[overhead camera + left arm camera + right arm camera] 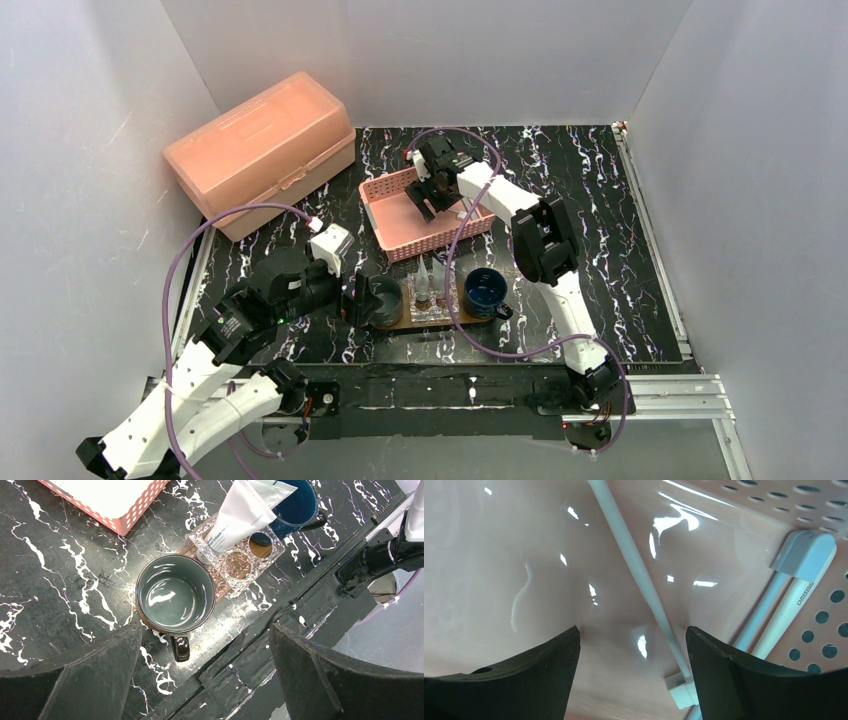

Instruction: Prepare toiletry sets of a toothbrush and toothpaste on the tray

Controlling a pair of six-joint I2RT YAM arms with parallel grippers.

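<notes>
Right jaws are hanging released inside the pink basket [440, 236], w/ a white toothbrush [634, 565] lying on its floor just below, long axis running crosswise to the closing line, slightly nearer the right jaw. Left jaws, also released, are hovering by the tray [408, 322], near side of the tabletop, so the left arm is the nearer one.

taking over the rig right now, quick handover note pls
Grippers: left gripper open, empty, by the grey mug. The right gripper is open, empty, low in the pink basket over a toothbrush.
Done: toothpaste tubes stand in the clear holder on the tray.
Left: no brush seen on the tray yet; more lie in the basket.
</notes>
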